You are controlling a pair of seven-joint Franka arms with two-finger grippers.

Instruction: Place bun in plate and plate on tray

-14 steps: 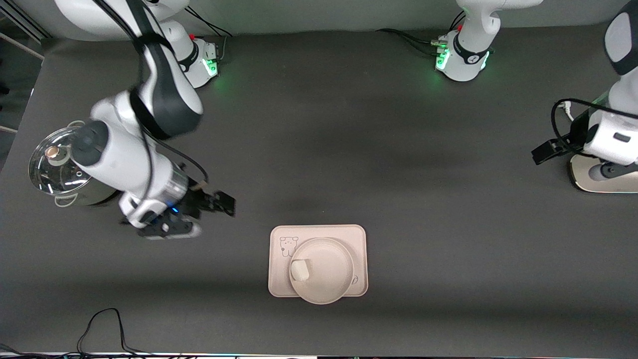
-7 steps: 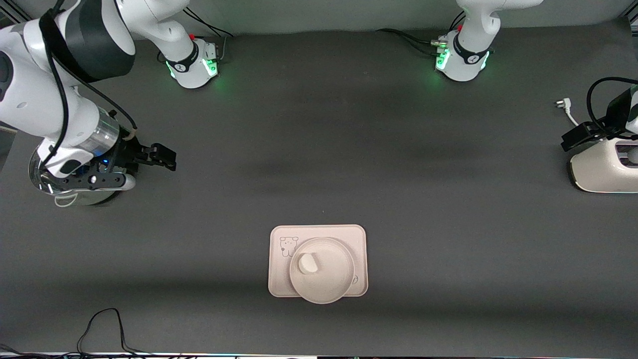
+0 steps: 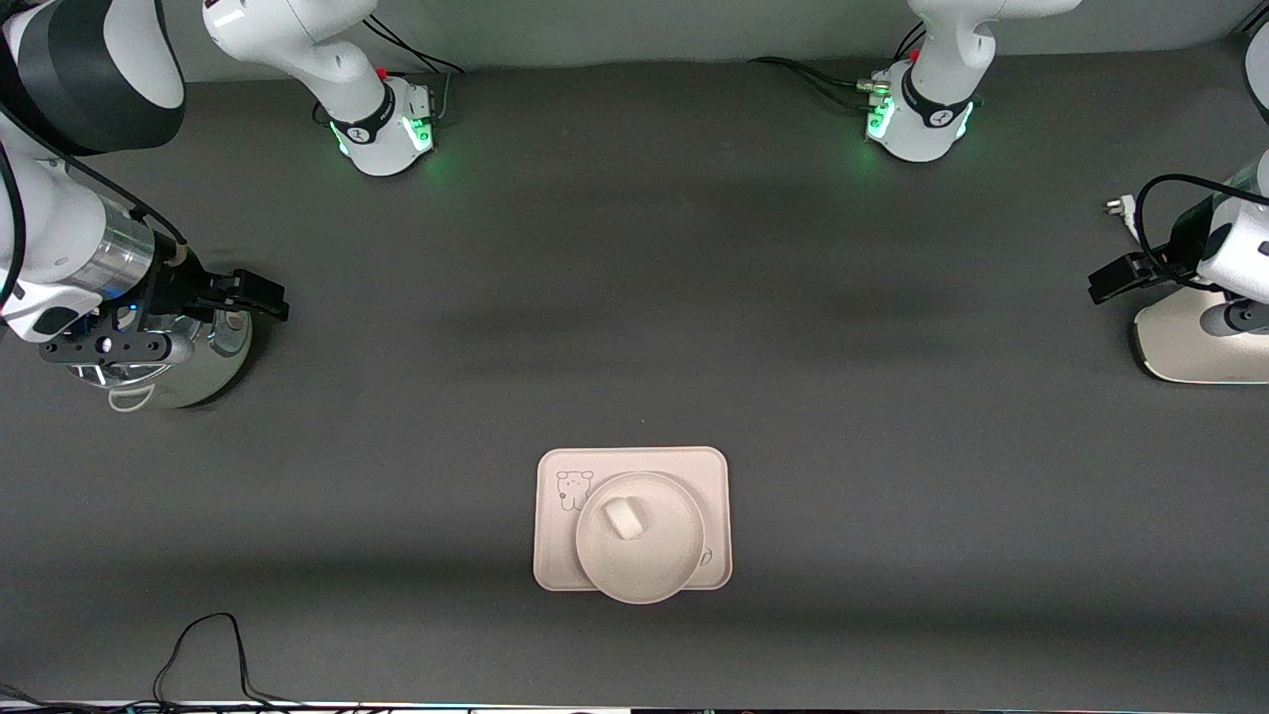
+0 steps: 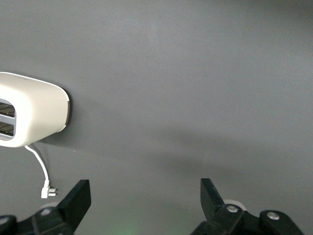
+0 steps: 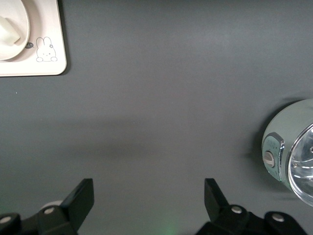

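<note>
- I judge the job done: bun point(image 3: 625, 519) sits in plate point(image 3: 639, 548), plate rests on tray point(image 3: 716, 476), tray on table point(image 3: 634, 297) near the front camera.
- Both arms wait. Right hand point(image 3: 260, 296), fingers spread, empty, over the pot point(image 3: 188, 382); left hand point(image 3: 1108, 283), spread, empty, by the toaster point(image 3: 1185, 347).
- R wrist view alone shows a rabbit print point(image 5: 47, 50) on the tray; L wrist view alone shows toaster slots.

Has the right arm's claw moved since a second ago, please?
Yes. The right claw has pulled away from the tray toward the right arm's end of the table and now hangs open over the pot.
</note>
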